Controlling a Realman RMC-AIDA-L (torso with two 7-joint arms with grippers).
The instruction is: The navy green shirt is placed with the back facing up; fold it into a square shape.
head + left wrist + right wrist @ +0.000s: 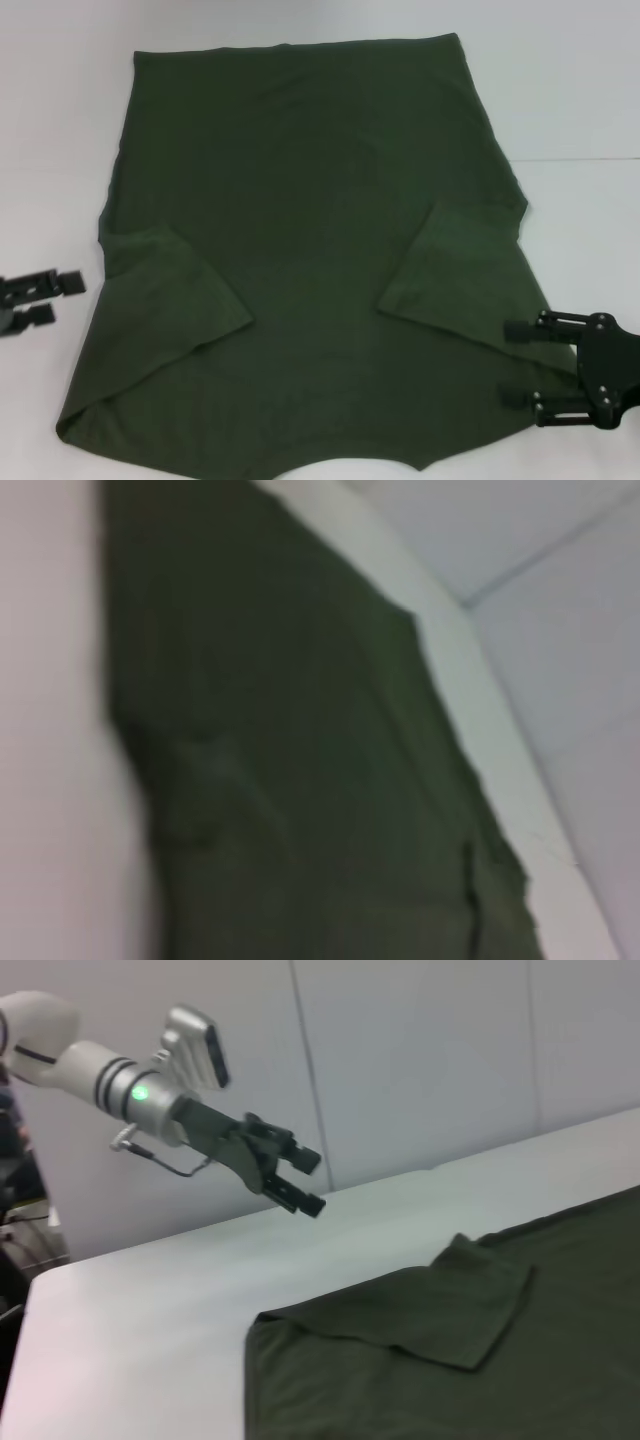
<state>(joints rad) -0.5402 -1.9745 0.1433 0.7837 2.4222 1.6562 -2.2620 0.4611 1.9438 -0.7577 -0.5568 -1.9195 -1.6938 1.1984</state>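
The navy green shirt (310,250) lies flat on the white table (580,90), plain side up, neckline at the near edge and hem at the far edge. Both short sleeves are folded inward onto the body, the left sleeve (165,295) and the right sleeve (460,270). My left gripper (65,299) is open just off the shirt's left edge; the right wrist view shows it (310,1180) hovering above the table, holding nothing. My right gripper (509,363) is open at the shirt's near right edge, over the cloth. The shirt also fills the left wrist view (300,780) and shows in the right wrist view (450,1360).
Bare white tabletop surrounds the shirt on the left (50,150), right and far sides. A seam line (590,158) crosses the table at the right. A pale wall (420,1060) stands behind the table.
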